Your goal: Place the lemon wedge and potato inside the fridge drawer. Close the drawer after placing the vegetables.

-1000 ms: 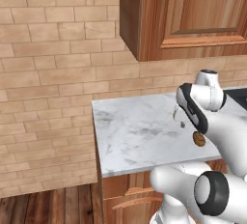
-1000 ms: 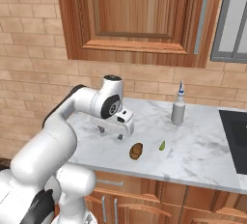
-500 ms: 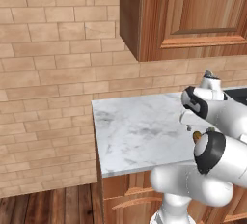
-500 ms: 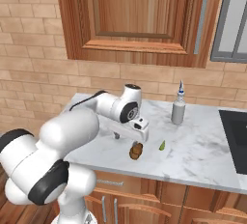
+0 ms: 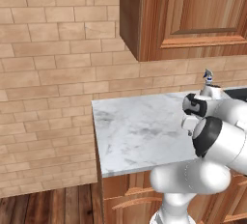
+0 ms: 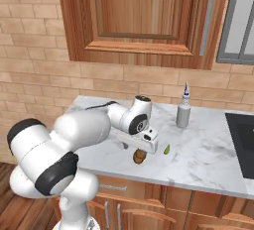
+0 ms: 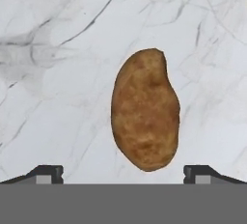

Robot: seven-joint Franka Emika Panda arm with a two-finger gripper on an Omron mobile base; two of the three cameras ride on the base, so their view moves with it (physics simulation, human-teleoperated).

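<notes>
2 dark fingertips (image 7: 48, 174) are showing at the bottom corners of the hand view, standing wide apart with nothing between them: the gripper (image 7: 123, 175) is fully open and holding nothing. Between and just above those tips in the frame, the potato (image 7: 145, 109) is lying on the white marble counter (image 7: 58, 73), its long axis running top to bottom of the picture, filling the centre of that view. No finger is touching it there.

In the right base view the potato (image 6: 140, 156) is sitting at lower centre of the frame, near the front edge of the counter (image 6: 208, 159), and the gripper (image 6: 141, 147) is hanging directly over it, its white hand block covering the top of the tan lump. Whether the tips are reaching the counter cannot be told from this side. Just to the right of the potato in this frame a small green lemon wedge (image 6: 167, 149) is resting on the marble, apart from the potato. Farther toward the upper right, a grey bottle (image 6: 183, 113) with a blue tip is standing upright by the brick wall (image 6: 30, 50). A wooden wall cabinet (image 6: 144, 16) is taking up the top of the frame.

In the left base view the arm is bulking at lower right, hiding the potato; the bottle's top (image 5: 208, 76) is peeking above it at right centre.
</notes>
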